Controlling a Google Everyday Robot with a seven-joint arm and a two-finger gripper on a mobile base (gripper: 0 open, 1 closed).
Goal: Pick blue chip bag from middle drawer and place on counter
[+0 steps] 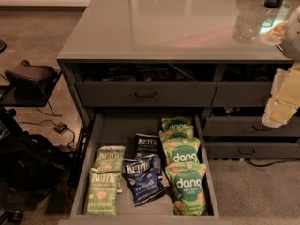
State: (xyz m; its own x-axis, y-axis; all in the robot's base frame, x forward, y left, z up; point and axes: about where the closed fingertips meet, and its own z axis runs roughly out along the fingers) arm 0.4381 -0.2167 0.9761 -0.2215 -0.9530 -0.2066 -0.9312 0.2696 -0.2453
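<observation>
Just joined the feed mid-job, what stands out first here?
The open middle drawer at the bottom catches the eye. The blue chip bag lies front and centre in it, with green Kettle bags to its left and green Dang bags to its right. The shiny grey counter fills the top, and the gripper hangs at the right edge, off to the side of the drawer.

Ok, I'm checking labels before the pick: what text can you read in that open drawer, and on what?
"Kettle": blue chip bag in the middle drawer; its smaller print is blurred.
"Kettle", "JALAPENO": front green bag.
"Kettle": rear green bag.
"dang": front Dang bag and the two behind it.
The navy bag: unreadable.
The gripper, at the right edge below the counter: no text.
</observation>
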